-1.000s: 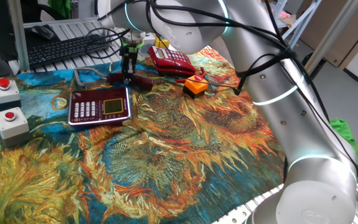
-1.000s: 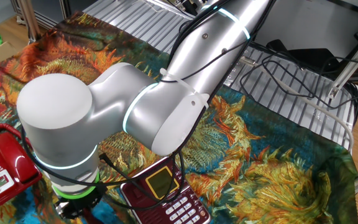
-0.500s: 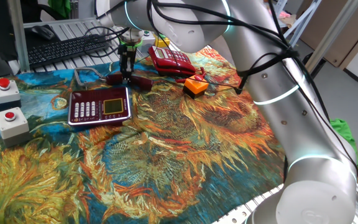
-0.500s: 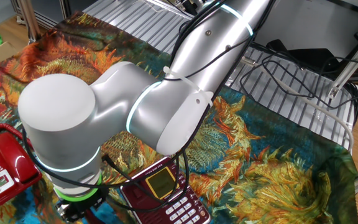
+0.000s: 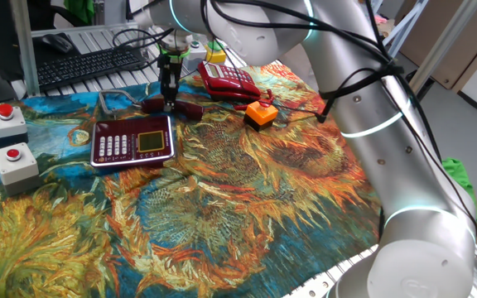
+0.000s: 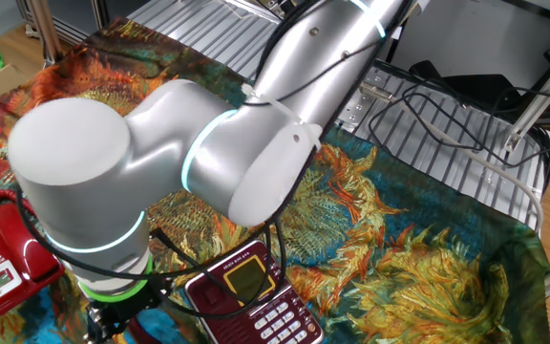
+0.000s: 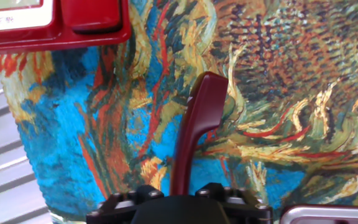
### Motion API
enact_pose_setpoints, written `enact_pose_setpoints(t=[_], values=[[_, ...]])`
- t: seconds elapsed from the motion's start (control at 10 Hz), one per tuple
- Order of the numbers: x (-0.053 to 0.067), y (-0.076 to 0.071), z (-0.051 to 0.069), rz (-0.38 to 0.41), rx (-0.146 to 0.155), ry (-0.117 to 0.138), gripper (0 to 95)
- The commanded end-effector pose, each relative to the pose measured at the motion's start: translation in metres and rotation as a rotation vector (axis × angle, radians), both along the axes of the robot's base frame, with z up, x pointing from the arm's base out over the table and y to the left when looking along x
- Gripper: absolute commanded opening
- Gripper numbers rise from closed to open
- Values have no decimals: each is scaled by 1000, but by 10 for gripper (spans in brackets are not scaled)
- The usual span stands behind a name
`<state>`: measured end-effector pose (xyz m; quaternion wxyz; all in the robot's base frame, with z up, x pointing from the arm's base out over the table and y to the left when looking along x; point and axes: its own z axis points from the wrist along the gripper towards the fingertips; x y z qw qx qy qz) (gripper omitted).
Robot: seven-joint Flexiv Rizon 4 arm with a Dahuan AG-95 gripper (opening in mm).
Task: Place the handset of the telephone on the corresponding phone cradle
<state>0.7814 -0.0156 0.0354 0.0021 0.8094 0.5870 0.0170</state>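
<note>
The claw (image 5: 170, 97) points straight down over the middle of the handset (image 5: 176, 106). Whether its fingers are spread or clenched on the handset cannot be told. The dark maroon handset lies flat on the sunflower-patterned cloth (image 5: 247, 190) at the far side of the table. The phone cradle (image 5: 133, 139) sits just nearer. A bright red telephone (image 5: 228, 80) lies farther right, with an orange block (image 5: 261, 115) near it.

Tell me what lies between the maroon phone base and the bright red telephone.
In one fixed view, the maroon handset lies on the cloth between the phone base and the red telephone, the claw directly above it.
</note>
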Motion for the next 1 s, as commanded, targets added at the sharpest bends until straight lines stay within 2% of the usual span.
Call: enact_pose_setpoints(t=[0.1, 0.2, 0.5, 1.0], values=[[0, 1, -3, 21, -7, 33, 950], [-3, 2, -4, 32, -7, 45, 950], [-8, 4, -6, 51, -15, 56, 950], [-20, 7, -4, 79, -21, 64, 950]])
